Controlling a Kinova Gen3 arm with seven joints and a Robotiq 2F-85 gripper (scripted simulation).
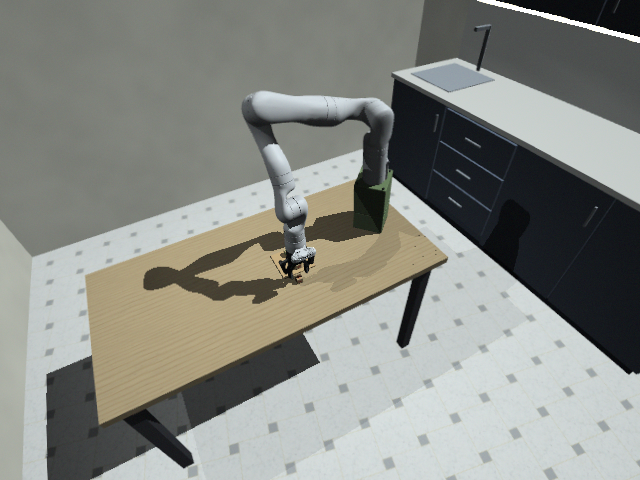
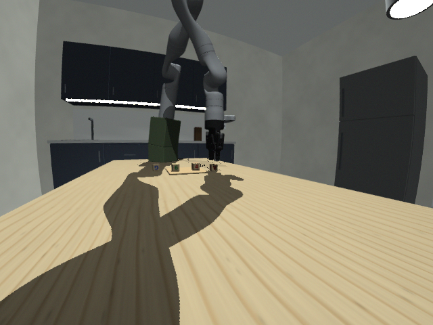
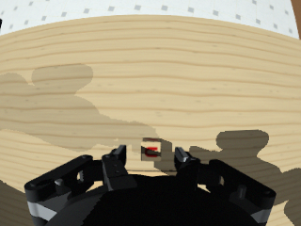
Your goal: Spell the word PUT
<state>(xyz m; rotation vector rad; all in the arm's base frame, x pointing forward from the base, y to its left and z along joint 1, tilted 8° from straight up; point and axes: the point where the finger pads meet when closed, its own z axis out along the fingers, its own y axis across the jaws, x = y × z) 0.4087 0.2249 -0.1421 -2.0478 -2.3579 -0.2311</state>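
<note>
The block with a red U-shaped letter on top lies on the table just off the mat's edge, partly in shadow. The mat carries a block with a green 6 on its side and one with a red 4 on its side. A block with a blue mark lies off the mat on the other side. My gripper is open and empty, just above the red-letter block, with fingertips to either side of it in the wrist view. The other top letters are hidden.
The green base stands at the table's far end. The wooden table extends around the mat, and its edge beyond the red-letter block shows in the wrist view. Arm shadows cross the table.
</note>
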